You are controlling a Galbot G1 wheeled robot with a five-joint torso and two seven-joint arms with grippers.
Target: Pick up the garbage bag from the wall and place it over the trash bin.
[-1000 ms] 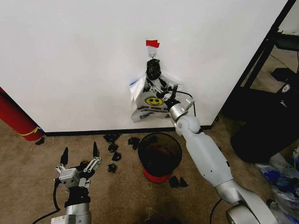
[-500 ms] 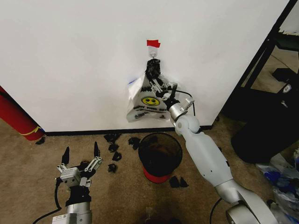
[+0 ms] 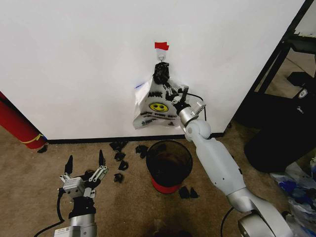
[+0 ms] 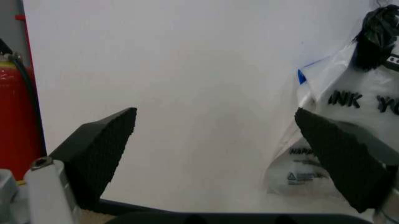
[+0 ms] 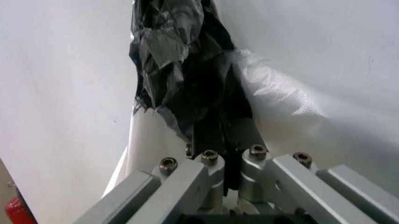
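The right hand (image 3: 174, 95) pinches the black bag (image 3: 161, 73) on the wall hook; the bin (image 3: 169, 163) waits bare. The left hand (image 3: 85, 165) hangs wide.

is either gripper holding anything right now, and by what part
The right gripper is shut on the black bunched plastic at the top of the bags hanging from the hook. The left gripper is open and holds nothing.

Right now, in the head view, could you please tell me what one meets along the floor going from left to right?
Red cylinder by the wall → left gripper, open → small round black trash bin with a red base → right arm's white forearm → black stand.
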